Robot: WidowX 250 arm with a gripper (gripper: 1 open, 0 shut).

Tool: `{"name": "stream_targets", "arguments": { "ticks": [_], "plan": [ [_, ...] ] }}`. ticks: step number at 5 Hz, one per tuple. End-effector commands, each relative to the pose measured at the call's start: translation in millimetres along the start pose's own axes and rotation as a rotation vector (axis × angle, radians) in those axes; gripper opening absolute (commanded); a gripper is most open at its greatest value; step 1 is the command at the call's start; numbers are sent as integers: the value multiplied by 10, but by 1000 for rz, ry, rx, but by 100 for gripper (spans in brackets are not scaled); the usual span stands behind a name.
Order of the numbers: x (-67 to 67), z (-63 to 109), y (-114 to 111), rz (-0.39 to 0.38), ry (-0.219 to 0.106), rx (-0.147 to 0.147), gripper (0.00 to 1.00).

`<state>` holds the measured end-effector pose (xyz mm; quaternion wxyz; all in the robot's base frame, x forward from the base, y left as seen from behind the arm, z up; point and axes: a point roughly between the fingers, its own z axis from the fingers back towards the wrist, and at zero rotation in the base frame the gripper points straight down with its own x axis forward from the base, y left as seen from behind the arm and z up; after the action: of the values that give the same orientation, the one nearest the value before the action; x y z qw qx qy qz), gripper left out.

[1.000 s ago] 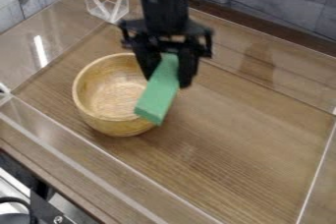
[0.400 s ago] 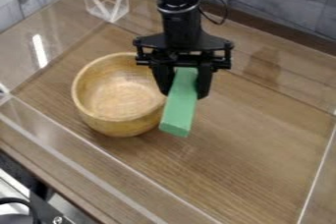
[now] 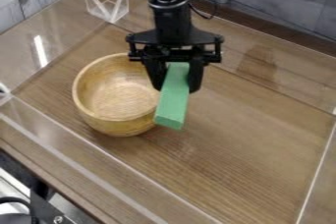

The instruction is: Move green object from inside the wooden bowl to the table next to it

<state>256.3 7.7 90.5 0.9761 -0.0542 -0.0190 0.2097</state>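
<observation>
— So, where do we see the green object (image 3: 172, 96) now?
— We see it hanging from the claw (image 3: 176, 57), whose fingers are clamped on its upper end. It is just beside the right rim of the wooden bowl (image 3: 116, 95).
— And its long axis?
— It points from the claw down toward the near edge of the table (image 3: 243, 144). We cannot tell well if its lower end touches the wood. We should probably lower it there, away from the bowl.
</observation>
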Motion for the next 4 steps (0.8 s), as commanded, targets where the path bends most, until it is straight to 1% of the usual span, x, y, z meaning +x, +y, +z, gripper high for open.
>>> {"name": "stream_targets", "arguments": {
  "ticks": [1, 2, 4],
  "plan": [
    [64, 117, 72, 56, -54, -12, 0],
    [21, 100, 157, 126, -63, -8, 0],
    [0, 68, 161, 62, -55, -9, 0]
  ]
}}
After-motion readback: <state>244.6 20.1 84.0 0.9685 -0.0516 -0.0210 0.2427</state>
